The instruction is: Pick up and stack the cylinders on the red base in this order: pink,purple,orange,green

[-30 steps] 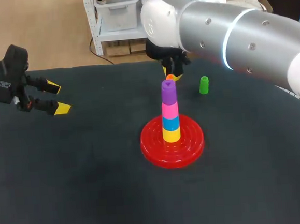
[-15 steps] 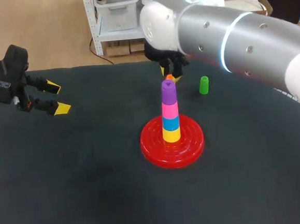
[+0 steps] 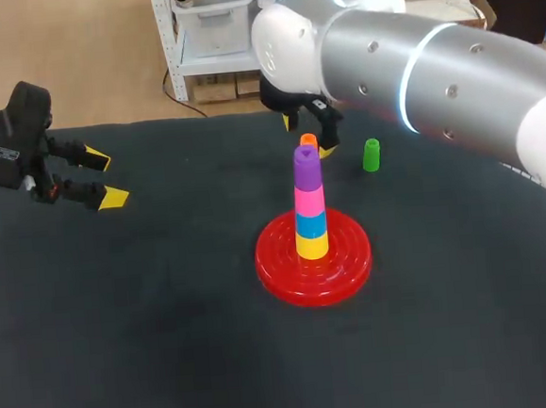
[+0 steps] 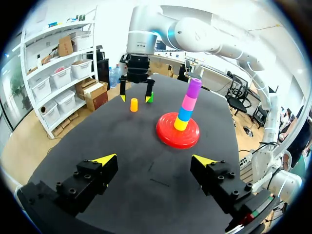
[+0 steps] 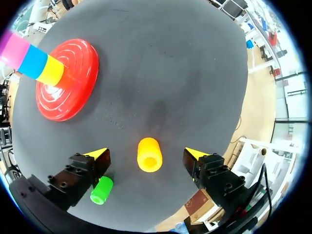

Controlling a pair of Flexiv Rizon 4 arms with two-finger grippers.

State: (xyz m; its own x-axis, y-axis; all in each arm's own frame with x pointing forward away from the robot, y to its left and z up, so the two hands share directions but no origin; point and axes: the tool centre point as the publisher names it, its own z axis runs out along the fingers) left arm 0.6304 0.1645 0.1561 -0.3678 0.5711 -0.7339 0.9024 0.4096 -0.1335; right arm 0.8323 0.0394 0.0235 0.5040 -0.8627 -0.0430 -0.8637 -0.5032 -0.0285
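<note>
Right gripper [image 5: 146,152]: fingers spread wide, nothing gripped. Orange cylinder [image 5: 149,154] is seen upright on the table [image 3: 168,316] between them, touched by neither. Green cylinder [image 5: 101,190] is set near one finger. Left gripper [image 4: 153,160]: spread, empty, held well apart from the red base [image 3: 278,265]. Pink cylinder [image 3: 309,201] and purple cylinder [image 3: 307,166] are stacked there, purple topmost.

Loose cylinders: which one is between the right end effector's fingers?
The orange cylinder, centred between the open fingers; the green cylinder stands outside them, beside one finger.
</note>
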